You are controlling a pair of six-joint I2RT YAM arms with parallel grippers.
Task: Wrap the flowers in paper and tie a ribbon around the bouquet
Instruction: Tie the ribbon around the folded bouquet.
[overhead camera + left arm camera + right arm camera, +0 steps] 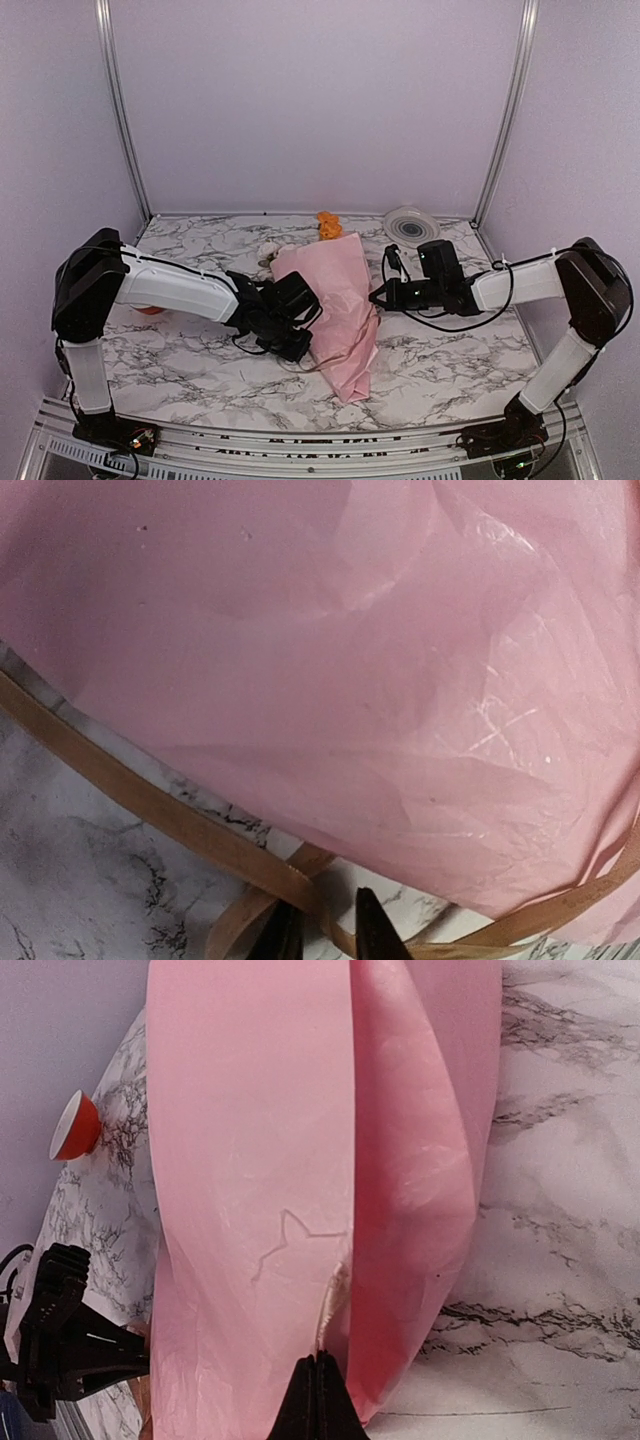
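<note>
The bouquet (340,305) lies in mid-table as a pink paper cone, its narrow end toward me. An orange bloom (327,225) of the flowers pokes out at the far, wide end. Pink paper (330,660) fills the left wrist view, with tan ribbon (150,800) looping on the marble under its edge. My left gripper (325,932) sits low against the cone's left side (303,343), its jaws narrowly apart with a ribbon strand lying between them. My right gripper (320,1400) is at the cone's right side (378,296), shut on a beige ribbon (334,1300) end that runs into the paper fold.
A round white-grey disc (410,224) lies at the back right. An orange bowl (75,1125) sits on the left, mostly behind my left arm in the top view. The cell's walls close in the back and both sides.
</note>
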